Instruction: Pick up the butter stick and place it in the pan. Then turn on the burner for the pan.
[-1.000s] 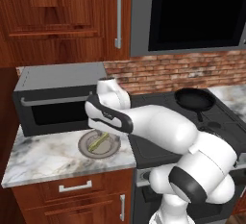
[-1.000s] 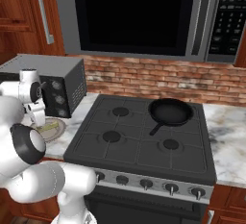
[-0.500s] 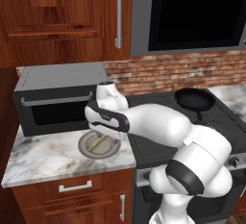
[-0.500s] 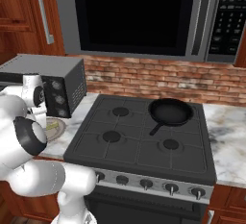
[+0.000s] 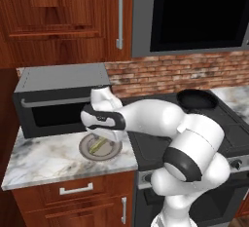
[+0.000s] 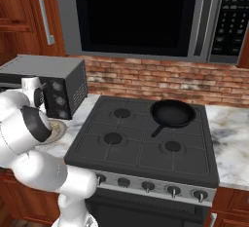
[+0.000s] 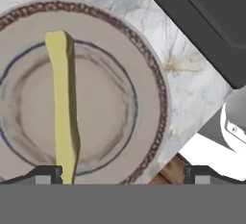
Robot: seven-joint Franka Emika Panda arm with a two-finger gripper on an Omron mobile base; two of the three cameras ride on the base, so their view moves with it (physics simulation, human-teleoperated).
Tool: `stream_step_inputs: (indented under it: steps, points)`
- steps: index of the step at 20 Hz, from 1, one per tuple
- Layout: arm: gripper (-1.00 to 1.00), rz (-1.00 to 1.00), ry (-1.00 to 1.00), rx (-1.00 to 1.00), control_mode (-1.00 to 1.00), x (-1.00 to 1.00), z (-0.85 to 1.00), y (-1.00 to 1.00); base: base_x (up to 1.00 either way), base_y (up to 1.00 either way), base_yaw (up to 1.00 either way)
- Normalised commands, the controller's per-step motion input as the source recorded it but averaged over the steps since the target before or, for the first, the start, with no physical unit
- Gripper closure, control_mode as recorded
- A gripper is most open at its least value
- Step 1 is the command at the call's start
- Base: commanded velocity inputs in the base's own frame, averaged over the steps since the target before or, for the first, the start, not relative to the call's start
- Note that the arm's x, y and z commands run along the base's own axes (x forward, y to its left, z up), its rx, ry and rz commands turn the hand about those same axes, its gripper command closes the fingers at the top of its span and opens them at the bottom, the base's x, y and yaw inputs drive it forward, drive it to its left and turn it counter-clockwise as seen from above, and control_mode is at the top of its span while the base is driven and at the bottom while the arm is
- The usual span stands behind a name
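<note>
Arm bent low and left of centre in the left base view, the hand pointing down over the plate on the marble counter. Gripper spread wide, holding nothing. Butter stick lies on the plate, left of centre in the hand view. Pan sits at the stove's back right, upper centre-right of the right base view.

Kitchen, stove, microwave, wood cabinets
</note>
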Motion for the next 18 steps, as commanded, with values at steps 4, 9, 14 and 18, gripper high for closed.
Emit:
stream_step_inputs:
  steps: [4, 9, 14, 18]
  points:
    - [-1.00, 0.00, 0.00, -0.03, -1.00, 0.10, -0.24, 0.03, 0.00, 0.00, 0.00]
    - [-1.00, 0.00, 0.00, -0.02, -1.00, 0.04, -0.30, 0.00, 0.00, 0.00, 0.00]
    - [-1.00, 0.00, 0.00, 0.00, -1.00, 0.16, -0.16, 0.00, 0.00, 0.00, 0.00]
    - [-1.00, 0.00, 0.00, 0.00, -1.00, 0.23, -0.11, 0.00, 0.00, 0.00, 0.00]
